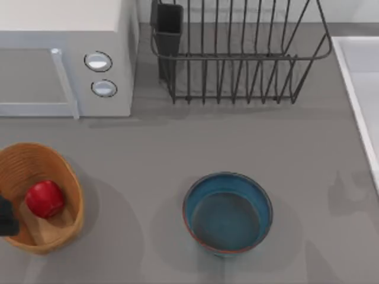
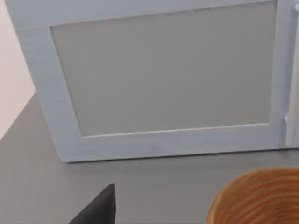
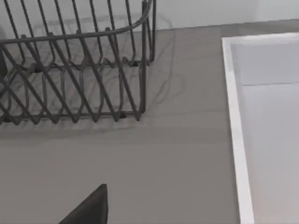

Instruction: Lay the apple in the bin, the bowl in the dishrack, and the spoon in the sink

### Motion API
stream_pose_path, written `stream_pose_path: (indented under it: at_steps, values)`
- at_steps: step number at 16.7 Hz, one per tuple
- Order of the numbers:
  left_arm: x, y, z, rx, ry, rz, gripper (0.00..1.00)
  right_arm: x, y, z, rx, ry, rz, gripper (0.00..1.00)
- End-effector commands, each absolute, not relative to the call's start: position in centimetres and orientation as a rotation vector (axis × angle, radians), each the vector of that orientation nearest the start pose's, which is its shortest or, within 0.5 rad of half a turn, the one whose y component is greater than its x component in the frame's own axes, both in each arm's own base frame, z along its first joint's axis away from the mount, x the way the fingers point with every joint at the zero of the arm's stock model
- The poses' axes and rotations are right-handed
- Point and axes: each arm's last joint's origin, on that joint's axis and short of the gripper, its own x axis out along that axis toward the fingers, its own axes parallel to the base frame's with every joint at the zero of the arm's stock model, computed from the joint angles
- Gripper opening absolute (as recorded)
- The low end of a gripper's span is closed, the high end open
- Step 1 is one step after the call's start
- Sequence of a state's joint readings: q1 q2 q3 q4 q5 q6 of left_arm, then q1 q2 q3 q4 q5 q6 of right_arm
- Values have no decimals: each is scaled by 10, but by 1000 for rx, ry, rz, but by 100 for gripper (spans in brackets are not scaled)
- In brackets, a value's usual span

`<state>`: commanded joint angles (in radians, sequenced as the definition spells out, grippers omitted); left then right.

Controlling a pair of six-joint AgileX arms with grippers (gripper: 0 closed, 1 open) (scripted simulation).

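The apple [image 1: 44, 199] lay inside the bin [image 1: 65, 171], just right of the left gripper [image 1: 7, 216], whose grip state could not be told. Further right, the bowl [image 1: 228, 213] stood upright, mouth upward, on the table [image 1: 177, 148], short of the dishrack [image 1: 237, 53]; the sink [image 1: 358, 77] lay rightmost.

Even soft light; faint shadows beside bowl [image 1: 228, 213], bin [image 1: 74, 183], dishrack [image 1: 237, 56]; mild blur

White microwave [image 1: 65, 56], two knobs, on grey table [image 1: 177, 154].
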<state>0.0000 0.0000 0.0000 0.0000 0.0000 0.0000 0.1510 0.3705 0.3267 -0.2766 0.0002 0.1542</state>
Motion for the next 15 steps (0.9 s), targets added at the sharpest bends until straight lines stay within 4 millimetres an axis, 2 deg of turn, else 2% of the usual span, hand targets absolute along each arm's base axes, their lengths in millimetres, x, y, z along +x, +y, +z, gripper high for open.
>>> stream_pose_path:
  at_steps: [4, 7, 11, 15]
  values:
    - [106, -1, 160, 0, 0, 0, 100, 154, 46, 251, 188, 669, 182, 100]
    - [106, -1, 160, 0, 0, 0, 100, 189, 80, 266, 192, 942, 184, 100]
    - [106, -1, 160, 0, 0, 0, 100, 234, 138, 263, 139, 1265, 127, 100]
    - [106, -1, 160, 0, 0, 0, 100, 259, 189, 242, 57, 1481, 42, 100]
